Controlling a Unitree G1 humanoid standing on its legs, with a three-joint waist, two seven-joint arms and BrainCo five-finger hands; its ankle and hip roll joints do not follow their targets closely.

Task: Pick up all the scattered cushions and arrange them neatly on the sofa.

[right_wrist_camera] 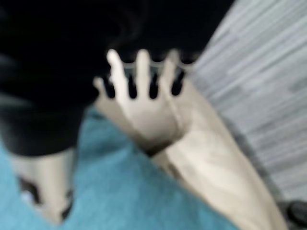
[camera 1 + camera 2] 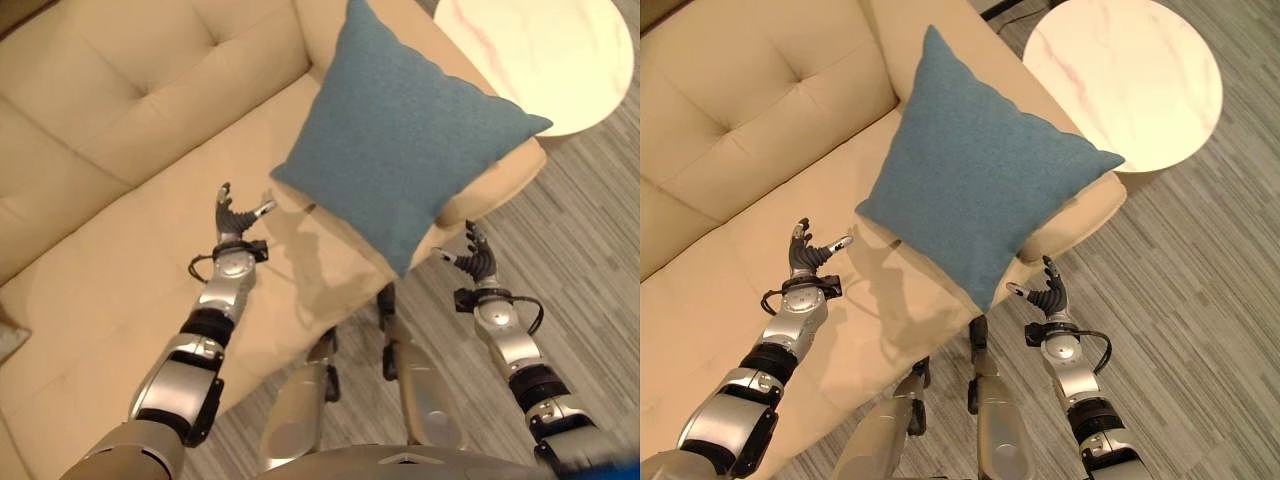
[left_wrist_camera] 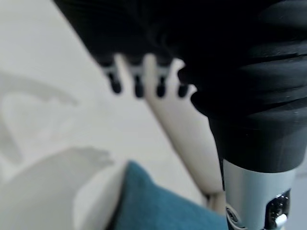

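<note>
A blue square cushion (image 2: 400, 140) sits tilted over the right armrest of the cream sofa (image 2: 120, 120), one corner pointing down past the sofa's front. My left hand (image 2: 235, 225) hovers over the seat just left of the cushion, fingers spread and open, holding nothing. My right hand (image 2: 478, 260) is below the cushion's lower right edge, over the floor, also open and empty. The left wrist view shows straight fingers (image 3: 139, 81) above the cushion (image 3: 158, 206). In the right wrist view, the fingers (image 1: 139, 76) spread over the cushion (image 1: 120, 191) and the armrest (image 1: 201, 167).
A round white marble-topped table (image 2: 540, 50) stands right of the sofa's armrest. Grey striped carpet (image 2: 590, 230) covers the floor in front. The sofa seat (image 2: 100, 290) to the left of the cushion is bare.
</note>
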